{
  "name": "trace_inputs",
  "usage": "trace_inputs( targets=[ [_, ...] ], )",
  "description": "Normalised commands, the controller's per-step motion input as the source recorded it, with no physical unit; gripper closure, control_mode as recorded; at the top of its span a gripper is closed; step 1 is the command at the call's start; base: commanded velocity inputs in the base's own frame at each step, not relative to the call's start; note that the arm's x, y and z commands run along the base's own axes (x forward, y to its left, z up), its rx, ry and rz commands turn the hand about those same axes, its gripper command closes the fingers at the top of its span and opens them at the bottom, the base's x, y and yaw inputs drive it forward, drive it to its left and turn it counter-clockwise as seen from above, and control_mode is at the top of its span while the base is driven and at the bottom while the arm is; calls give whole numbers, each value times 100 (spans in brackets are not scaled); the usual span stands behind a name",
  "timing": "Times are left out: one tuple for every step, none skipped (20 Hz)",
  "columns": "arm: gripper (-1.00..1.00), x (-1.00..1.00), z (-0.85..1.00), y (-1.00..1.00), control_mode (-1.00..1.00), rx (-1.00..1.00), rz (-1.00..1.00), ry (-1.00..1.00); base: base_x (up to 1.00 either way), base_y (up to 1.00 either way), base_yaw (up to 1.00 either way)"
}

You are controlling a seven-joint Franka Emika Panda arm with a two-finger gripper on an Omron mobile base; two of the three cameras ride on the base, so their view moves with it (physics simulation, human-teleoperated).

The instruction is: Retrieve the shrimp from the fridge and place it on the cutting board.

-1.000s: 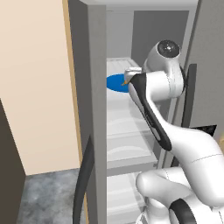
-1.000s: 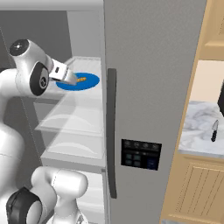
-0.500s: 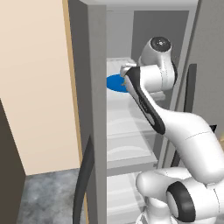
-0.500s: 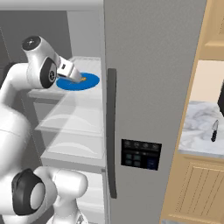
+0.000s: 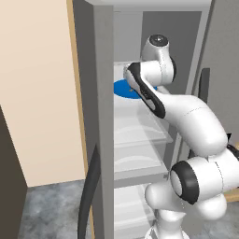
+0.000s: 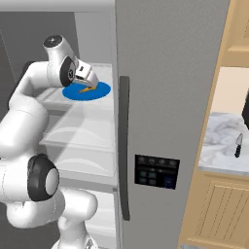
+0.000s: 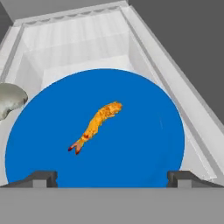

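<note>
The shrimp (image 7: pixel 97 125), small, orange and curved, lies near the middle of a round blue plate (image 7: pixel 144 148) on an upper fridge shelf. My gripper (image 7: pixel 113 177) hovers open just above the plate's near edge, one fingertip at each side and the shrimp ahead between them, untouched. From the right base view the gripper (image 6: pixel 88 80) points down at the shrimp (image 6: pixel 87 89) on the plate (image 6: pixel 99 92). The fridge (image 6: pixel 165 87) stands open, and my arm reaches into it. The plate (image 5: pixel 122 88) also peeks out behind the arm in the left base view. The cutting board is out of view.
A pale rounded object (image 7: pixel 8 99) sits on the shelf left of the plate. Translucent shelves (image 6: pixel 82 129) lie below. The shut door half with its long dark handle (image 6: pixel 124 146) is at right. A knife (image 6: pixel 238 145) rests on the marble counter.
My arm has stretched deeper into the fridge, and the hand has moved in over the blue plate and tipped down toward the shrimp.
</note>
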Motion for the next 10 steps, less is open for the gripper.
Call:
trace_inputs(
  targets=[
    [-100, 69, -15, 5, -100, 0, -2, 18, 0, 0, 0],
    [-100, 70, -12, 4, -100, 0, -3, 17, 0, 0, 0],
    [-100, 68, -11, 1, -100, 0, -3, 17, 0, 0, 0],
    [-100, 66, -14, 6, -100, 0, -3, 17, 0, 0, 0],
    [-100, 57, -19, 12, -100, 0, -3, 15, 0, 0, 0],
    [-100, 51, -23, 17, -100, 0, -3, 11, 0, 0, 0],
    [-100, 47, -22, 19, -100, 0, -2, 7, 0, 0, 0],
    [-100, 43, -28, 14, -100, 0, 0, 6, 0, 0, 0],
    [-100, 48, -30, 10, -100, 0, 0, 5, 0, 0, 0],
    [-100, 51, -36, 11, -100, 0, 0, 6, 0, 0, 0]
  ],
)
